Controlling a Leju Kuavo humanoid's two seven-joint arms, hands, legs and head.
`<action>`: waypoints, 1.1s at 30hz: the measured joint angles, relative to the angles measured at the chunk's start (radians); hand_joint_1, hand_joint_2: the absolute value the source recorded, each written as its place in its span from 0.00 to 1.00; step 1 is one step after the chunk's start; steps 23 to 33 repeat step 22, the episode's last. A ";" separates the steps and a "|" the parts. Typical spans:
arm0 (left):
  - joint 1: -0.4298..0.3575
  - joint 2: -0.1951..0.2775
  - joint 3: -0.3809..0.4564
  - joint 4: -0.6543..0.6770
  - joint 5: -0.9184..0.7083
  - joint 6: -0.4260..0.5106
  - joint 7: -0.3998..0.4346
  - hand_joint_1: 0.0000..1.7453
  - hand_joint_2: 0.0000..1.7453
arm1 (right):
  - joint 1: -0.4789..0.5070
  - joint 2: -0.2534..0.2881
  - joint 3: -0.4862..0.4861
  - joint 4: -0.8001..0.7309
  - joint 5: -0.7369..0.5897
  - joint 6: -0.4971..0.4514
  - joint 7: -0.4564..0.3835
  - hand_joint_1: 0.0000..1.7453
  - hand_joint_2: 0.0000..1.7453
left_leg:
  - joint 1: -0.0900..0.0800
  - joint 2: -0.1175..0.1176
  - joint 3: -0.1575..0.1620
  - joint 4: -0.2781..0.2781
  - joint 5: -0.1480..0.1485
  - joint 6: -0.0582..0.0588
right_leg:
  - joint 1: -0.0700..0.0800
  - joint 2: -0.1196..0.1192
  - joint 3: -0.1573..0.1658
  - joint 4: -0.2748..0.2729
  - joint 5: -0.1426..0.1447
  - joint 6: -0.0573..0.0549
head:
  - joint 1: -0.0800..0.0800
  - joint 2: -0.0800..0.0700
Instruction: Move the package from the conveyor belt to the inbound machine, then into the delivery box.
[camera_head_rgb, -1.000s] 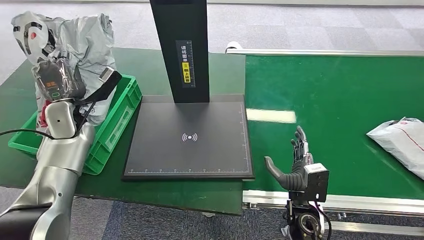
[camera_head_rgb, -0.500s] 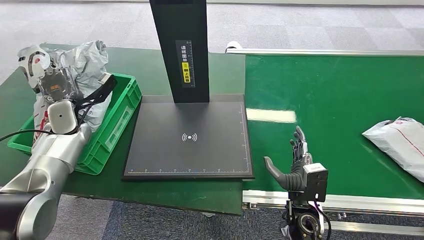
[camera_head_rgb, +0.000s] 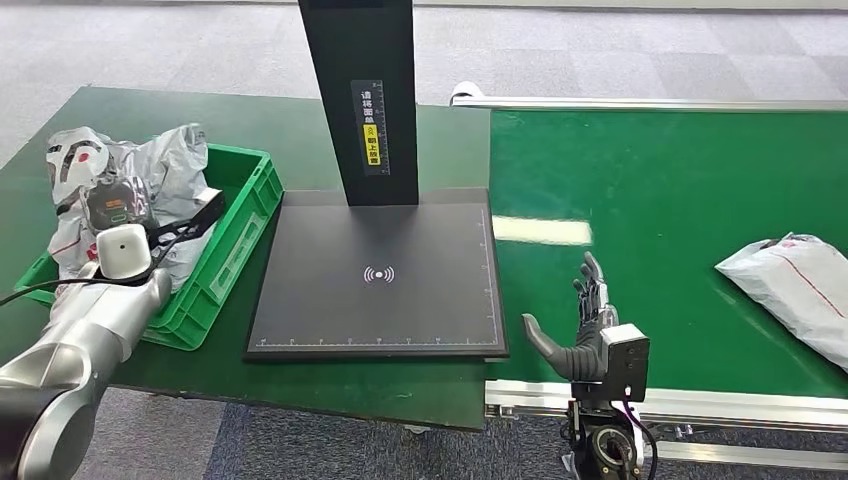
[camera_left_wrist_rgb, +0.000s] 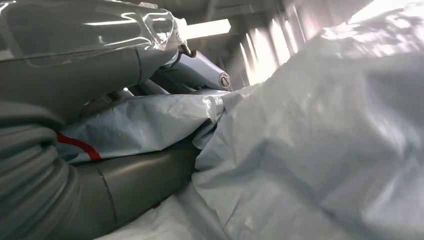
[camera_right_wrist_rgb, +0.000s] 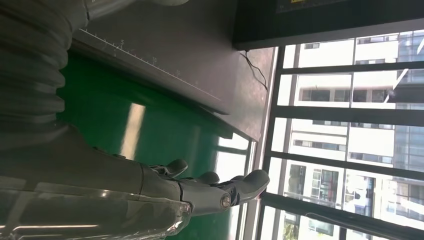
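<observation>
Left hand (camera_head_rgb: 112, 205) has lowered the crumpled grey plastic package (camera_head_rgb: 170, 165) into the green plastic crate (camera_head_rgb: 245, 215), fingers apparently still gripping it; right hand (camera_head_rgb: 585, 325) waits with spread, empty fingers over the green conveyor belt (camera_head_rgb: 660, 200).

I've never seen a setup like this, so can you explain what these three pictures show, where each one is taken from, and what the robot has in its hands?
This is a humanoid robot sorting parcels. The wide picture is from its head, looking down. On the left, its left hand grips a grey package over a green delivery box. In the middle lies the black inbound machine, a flat scanning pad with a post. On the right runs the green conveyor belt, carrying another package. The right hand is over the belt's near edge, fingers apart, holding nothing. The other two pictures come from cameras at the wrists: the left shows crumpled plastic against the hand, the right shows open fingers.
</observation>
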 joint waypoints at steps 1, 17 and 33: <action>0.003 -0.002 0.009 0.002 0.033 0.001 -0.029 0.73 1.00 | 0.000 0.000 0.000 0.000 0.001 0.000 0.000 0.00 1.00 | 0.000 0.000 0.000 0.000 0.000 0.000 | 0.000 0.000 0.000 0.000 0.000 0.000 | 0.000 0.000; 0.034 -0.036 0.105 0.005 0.050 0.049 -0.180 0.00 1.00 | 0.000 0.000 -0.001 0.000 0.008 0.014 0.003 0.00 1.00 | 0.000 0.000 0.000 0.000 0.000 0.000 | 0.000 0.000 0.000 0.000 0.000 0.000 | 0.000 0.000; 0.051 -0.043 0.137 0.003 0.077 0.213 -0.212 0.00 1.00 | 0.001 0.000 -0.001 0.000 0.009 0.014 0.003 0.00 1.00 | 0.000 0.000 0.000 0.000 0.000 0.000 | 0.000 0.000 0.000 0.000 0.000 0.000 | 0.000 0.000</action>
